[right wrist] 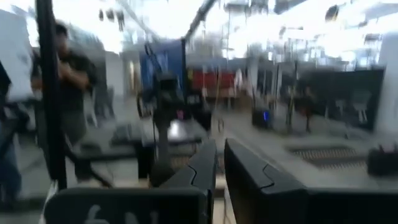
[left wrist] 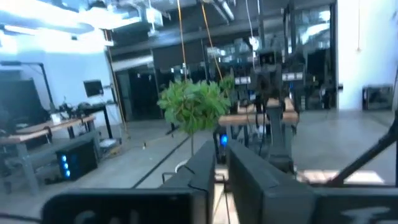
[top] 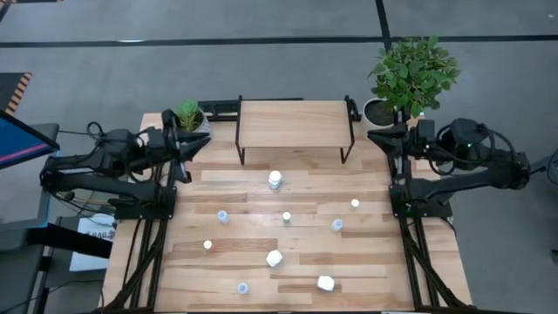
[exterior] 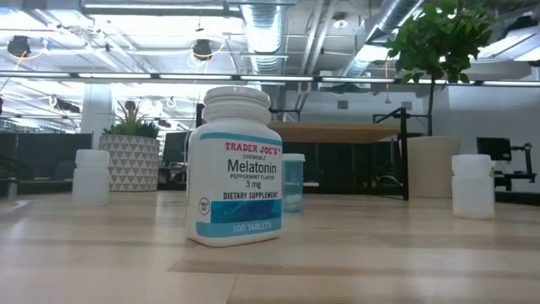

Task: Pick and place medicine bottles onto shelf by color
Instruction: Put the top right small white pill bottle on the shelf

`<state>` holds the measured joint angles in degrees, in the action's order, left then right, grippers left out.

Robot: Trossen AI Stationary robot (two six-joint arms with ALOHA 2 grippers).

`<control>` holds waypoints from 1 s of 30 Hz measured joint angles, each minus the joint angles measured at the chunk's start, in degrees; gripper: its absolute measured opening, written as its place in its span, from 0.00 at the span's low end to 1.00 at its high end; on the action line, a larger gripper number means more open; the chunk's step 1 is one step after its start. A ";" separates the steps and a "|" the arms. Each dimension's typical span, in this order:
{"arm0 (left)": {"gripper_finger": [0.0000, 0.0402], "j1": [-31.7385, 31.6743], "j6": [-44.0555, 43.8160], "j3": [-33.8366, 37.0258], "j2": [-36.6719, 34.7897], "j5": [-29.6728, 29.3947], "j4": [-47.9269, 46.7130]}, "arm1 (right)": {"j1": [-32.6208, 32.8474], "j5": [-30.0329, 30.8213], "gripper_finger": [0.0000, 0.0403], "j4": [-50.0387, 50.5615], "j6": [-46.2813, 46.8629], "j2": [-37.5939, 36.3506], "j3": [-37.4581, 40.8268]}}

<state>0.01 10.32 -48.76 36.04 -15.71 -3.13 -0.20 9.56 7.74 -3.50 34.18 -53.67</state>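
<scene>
Several medicine bottles stand or lie scattered on the wooden table between my arms. A larger white one (top: 275, 180) stands just in front of the shelf (top: 295, 125), small ones (top: 223, 215) (top: 336, 225) sit mid-table, and white ones (top: 274, 258) (top: 325, 283) lie nearer the front edge. In the low view a white Melatonin bottle (exterior: 234, 169) stands closest, with a pale-blue one (exterior: 293, 181) behind it. My left gripper (top: 202, 142) (left wrist: 221, 155) is raised at the shelf's left end. My right gripper (top: 373, 137) (right wrist: 219, 149) is raised at its right end. Both point about level, are slightly open and hold nothing.
A small potted plant (top: 188, 113) stands at the table's far left corner and a taller leafy plant (top: 413, 74) at the far right, each close to an arm. The shelf's top is bare. A person (right wrist: 68, 81) shows in the room beyond the table.
</scene>
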 joint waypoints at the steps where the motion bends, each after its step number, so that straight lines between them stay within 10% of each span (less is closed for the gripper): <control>1: 0.15 0.00 0.01 -1.40 1.38 -0.03 -1.37 | -0.05 0.62 0.15 4.03 0.10 0.97 -2.33; 9: 0.40 0.00 -2.76 -10.34 10.38 -1.12 -18.41 | -1.86 1.29 0.15 27.65 0.05 6.62 -15.59; 19: 0.46 0.00 -2.48 -10.33 15.93 -1.13 -20.47 | -0.71 1.16 0.17 34.17 0.44 6.70 -16.16; 30: 0.46 0.00 -4.29 -10.35 16.10 1.63 -21.52 | -0.51 -2.34 0.55 50.31 12.60 10.22 -16.09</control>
<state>0.01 6.03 -59.11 52.14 -14.08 -24.65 -0.71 7.22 58.05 9.11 44.40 -69.76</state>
